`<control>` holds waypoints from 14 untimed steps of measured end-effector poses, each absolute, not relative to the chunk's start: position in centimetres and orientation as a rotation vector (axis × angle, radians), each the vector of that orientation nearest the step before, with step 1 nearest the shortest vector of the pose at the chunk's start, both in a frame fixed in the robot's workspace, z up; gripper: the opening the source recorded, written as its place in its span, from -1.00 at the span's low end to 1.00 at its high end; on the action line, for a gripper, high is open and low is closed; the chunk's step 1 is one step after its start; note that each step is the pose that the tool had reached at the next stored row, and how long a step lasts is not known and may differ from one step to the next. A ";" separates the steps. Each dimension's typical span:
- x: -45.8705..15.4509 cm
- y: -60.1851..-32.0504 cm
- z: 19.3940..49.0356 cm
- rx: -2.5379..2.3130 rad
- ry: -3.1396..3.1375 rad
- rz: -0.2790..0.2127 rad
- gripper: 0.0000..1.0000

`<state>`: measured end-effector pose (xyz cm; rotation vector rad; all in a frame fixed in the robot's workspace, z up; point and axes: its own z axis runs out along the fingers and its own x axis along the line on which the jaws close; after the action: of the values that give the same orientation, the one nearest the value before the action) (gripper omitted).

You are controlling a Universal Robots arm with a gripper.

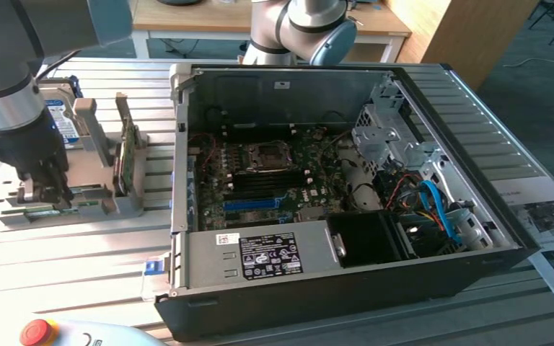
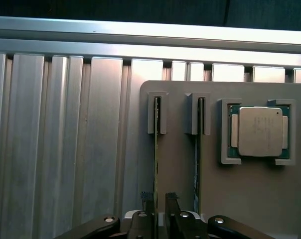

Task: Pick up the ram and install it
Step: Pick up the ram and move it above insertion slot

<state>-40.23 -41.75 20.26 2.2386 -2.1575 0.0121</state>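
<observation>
Between the parted fingers [image 2: 172, 205] stands the ram [image 2: 156, 144].

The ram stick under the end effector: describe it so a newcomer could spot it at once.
Beside the open computer case, on the exterior view's left, sits a grey holder. In it the ram and a second stick stand on edge beside a square processor. The ram is farther from the processor, with the end effector straddling it.
</observation>
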 end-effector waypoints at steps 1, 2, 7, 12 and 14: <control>-40.2 -41.7 20.2 2.239 -2.157 0.012 -0.53; -40.2 -41.7 20.2 2.239 -2.157 0.012 -0.53; -40.2 -41.7 20.1 2.239 -2.157 0.012 -0.53; -40.2 -41.8 20.1 2.239 -2.158 0.012 -0.53; -40.2 -41.8 20.1 2.239 -2.157 0.012 -0.53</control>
<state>-40.20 -41.82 20.15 2.2386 -2.1574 0.0121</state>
